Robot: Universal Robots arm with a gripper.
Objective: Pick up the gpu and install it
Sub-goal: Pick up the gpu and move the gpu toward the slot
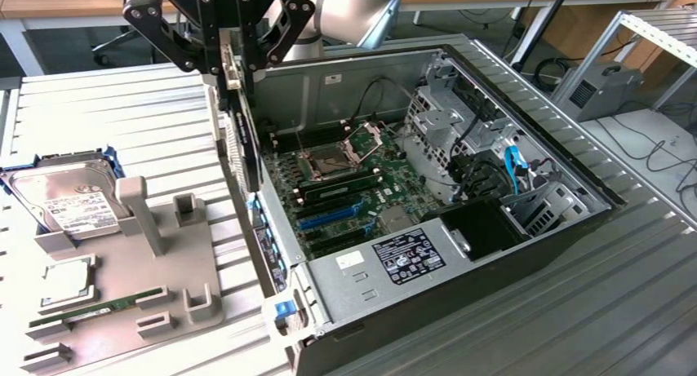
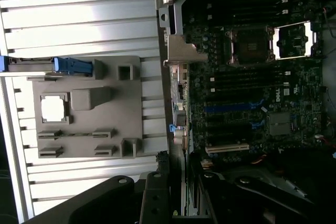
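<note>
Hand (image 1: 238,64) is hanging over one side wall of the open computer case (image 1: 566,160), with free air all around it and the slatted table (image 1: 120,115) spreading out below on the outer side. Its fingers are pinching the gpu (image 1: 247,152) by the upper edge. The card is hanging upright beneath them, its lower end reaching down by the case wall. Below and inward, the case is holding the motherboard (image 1: 365,176). Below and outward, a grey tray (image 1: 142,327) is carrying a memory stick (image 1: 98,311), with a hard drive (image 1: 68,205) at its edge.
</note>
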